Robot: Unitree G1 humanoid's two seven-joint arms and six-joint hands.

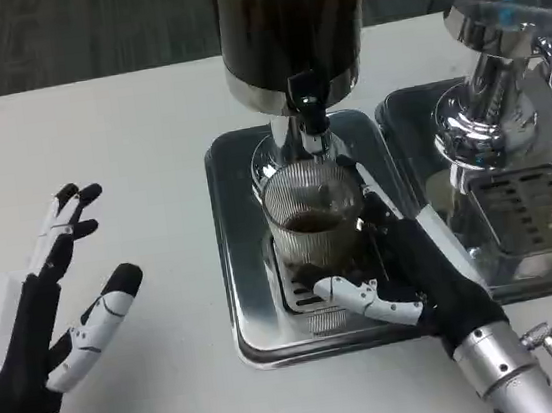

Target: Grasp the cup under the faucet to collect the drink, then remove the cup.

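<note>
your right hand [404, 266] is open around the ribbed cup [314, 224] under the faucet [310, 112], dark drink inside; your left hand [51, 305] hovers spread over the table [116, 135].

White table [146, 132] carries steel drip tray [247, 270]; second tray [405, 110] just beside, perhaps touching.

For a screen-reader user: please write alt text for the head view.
The robot's right hand is open around a ribbed clear cup, partly filled with dark drink, under the black faucet of a dark dispenser on a metal tray. Its left hand hovers open over the white table; a second chrome dispenser stands at right.
</note>
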